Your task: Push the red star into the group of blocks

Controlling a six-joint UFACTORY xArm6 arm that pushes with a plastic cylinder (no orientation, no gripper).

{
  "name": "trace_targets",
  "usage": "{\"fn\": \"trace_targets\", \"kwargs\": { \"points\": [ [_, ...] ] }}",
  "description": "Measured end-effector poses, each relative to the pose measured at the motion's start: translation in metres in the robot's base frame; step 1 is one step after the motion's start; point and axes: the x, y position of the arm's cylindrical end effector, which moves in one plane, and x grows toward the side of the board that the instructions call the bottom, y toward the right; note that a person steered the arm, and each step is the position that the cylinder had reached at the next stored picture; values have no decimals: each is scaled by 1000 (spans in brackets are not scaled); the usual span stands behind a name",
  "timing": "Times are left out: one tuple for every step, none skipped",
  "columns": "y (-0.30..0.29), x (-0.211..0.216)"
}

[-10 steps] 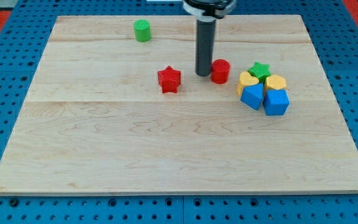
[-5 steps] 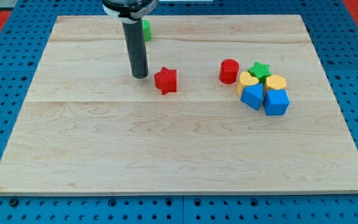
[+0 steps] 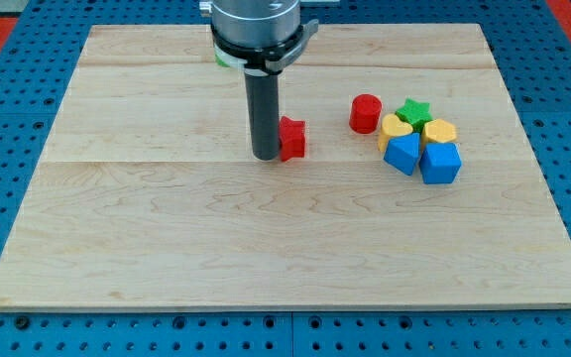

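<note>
The wooden tabletop (image 3: 266, 238) fills most of the view, a pale board set on a blue pegboard base (image 3: 8, 129) with rows of holes. Red patches show at the view's top corners.

The arm's grey housing (image 3: 256, 25) comes down from the view's top, left of centre, and narrows into the dark rod (image 3: 264, 104). My tip (image 3: 266, 156) sits on the board, touching the left side of the red star (image 3: 292, 138), which the rod partly hides. This arm carries no fingers, only the rod, so nothing is grasped or clenched.

The red star lies near the middle of the board, slightly toward the view's top, well apart from the group of blocks at the view's right, with bare wood between.

In that group, the red cylinder (image 3: 366, 113) stands at the left edge, just beside the others. The blue block (image 3: 440, 163) with angular faces sits at the bottom right, touching a second blue block (image 3: 401, 154) to its left. Above them lie two yellow blocks, one at the left (image 3: 396, 127) that looks heart-shaped, and one at the right (image 3: 440, 131) whose shape I cannot tell. The green star (image 3: 415, 111) is at the top of the cluster.

A sliver of a green block (image 3: 224, 59) shows behind the arm's housing near the view's top, mostly hidden.
</note>
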Motion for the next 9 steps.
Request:
{"fn": "trace_targets", "kwargs": {
  "points": [
    [16,-11],
    [-3,-13],
    [-5,-19],
    [11,-32],
    [25,-42],
    [40,-42],
    [71,-42],
    [81,-42],
    [38,-52]
  ]
}}
